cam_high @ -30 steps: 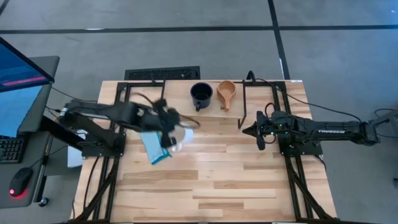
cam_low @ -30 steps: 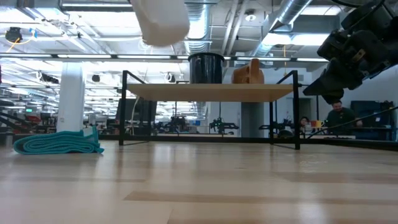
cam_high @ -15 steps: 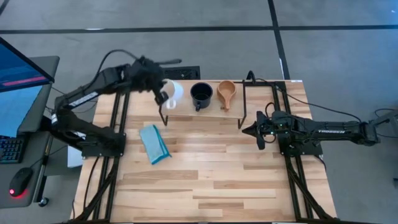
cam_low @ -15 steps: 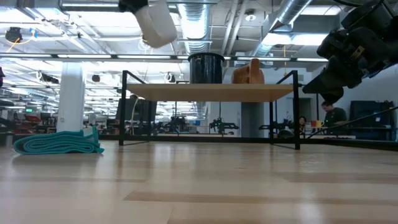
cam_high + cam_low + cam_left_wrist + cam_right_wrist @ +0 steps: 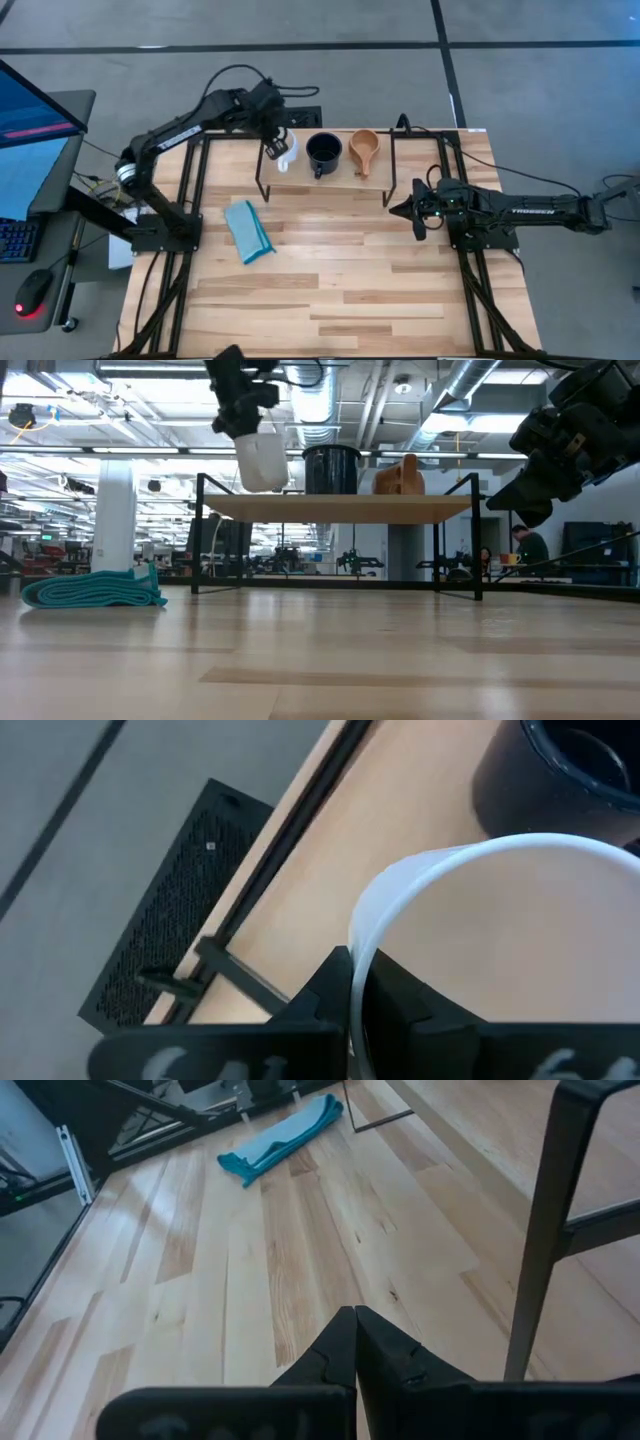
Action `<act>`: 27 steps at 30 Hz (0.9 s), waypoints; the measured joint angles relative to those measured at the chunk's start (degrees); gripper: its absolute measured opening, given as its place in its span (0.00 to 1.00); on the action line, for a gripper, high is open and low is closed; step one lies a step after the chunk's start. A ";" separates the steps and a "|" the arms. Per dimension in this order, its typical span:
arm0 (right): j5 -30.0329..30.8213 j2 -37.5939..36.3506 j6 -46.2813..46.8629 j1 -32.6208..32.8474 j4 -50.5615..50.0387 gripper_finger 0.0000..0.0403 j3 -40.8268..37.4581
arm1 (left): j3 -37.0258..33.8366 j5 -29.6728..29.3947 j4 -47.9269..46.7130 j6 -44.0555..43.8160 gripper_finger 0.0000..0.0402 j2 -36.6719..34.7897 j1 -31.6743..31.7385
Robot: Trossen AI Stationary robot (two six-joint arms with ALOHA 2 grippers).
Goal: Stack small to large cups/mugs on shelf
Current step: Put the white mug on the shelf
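So the left gripper (image 5: 277, 146) is up over the shelf's (image 5: 400, 150) left end, jaws clamped on the rim of the white mug (image 5: 285, 153). In the low view the mug (image 5: 263, 460) hangs upright just above the plank top, right beside the black mug (image 5: 323, 153). The little tan wooden cup (image 5: 364, 150) sits next to the black one, handle pointing toward the front of the desk (image 5: 350, 290). Right gripper (image 5: 401, 211) just hovers off by the shelf's right legs, jaws pinched together on nothing. Blue folded cloth (image 5: 248, 231) lies on the desk, well apart from the shelf.
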 joint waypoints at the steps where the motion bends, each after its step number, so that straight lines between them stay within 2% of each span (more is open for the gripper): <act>1: 0.02 -0.01 0.06 0.00 0.00 0.07 0.00 | 1.10 0.31 -0.51 0.33 0.00 1.17 0.13; 10: 0.02 0.00 2.45 0.07 0.00 0.07 0.00 | 9.99 2.64 -10.01 1.02 0.00 8.67 1.83; 13: 0.02 0.00 2.44 0.07 0.00 0.07 0.00 | 10.04 5.67 -11.72 -0.08 0.00 8.97 2.40; 27: 0.02 -0.02 2.40 0.07 0.00 0.07 0.00 | 10.04 7.03 -11.27 -0.07 0.00 8.97 1.85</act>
